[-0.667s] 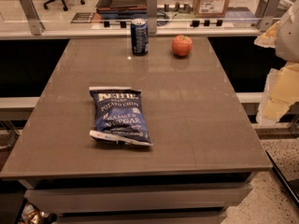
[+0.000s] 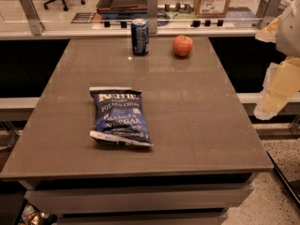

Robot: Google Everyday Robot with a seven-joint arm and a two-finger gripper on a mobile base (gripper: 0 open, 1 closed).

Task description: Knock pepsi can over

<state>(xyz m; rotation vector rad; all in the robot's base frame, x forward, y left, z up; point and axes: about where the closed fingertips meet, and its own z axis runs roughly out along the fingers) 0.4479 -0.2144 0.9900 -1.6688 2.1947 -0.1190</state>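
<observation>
In the camera view almost nothing has changed from a moment ago. The pepsi can [image 2: 139,36] stands upright at the far edge of the counter [image 2: 201,125], upper middle of the frame, on the same spot as before. The red apple [image 2: 183,46] sits near it to the right, apart from it, and has not moved either. The blue Kettle chip bag [image 2: 121,117] lies flat in the middle left of the frame, well apart from both and just where it was.

My pincer [image 2: 276,90] shows as pale shapes at the right edge of the frame, off the side of the counter and well apart from the can. It has shifted little, if at all, from the earlier picture. It is open.

So I judge the task is not yet begun in any real sense: the can is untouched and standing, and I have no contact with it. My reach has to go from the right edge up and left toward the can. The apple lies close to that line, so I would come at the can high or from its near side and push it over without sending the apple rolling.
</observation>
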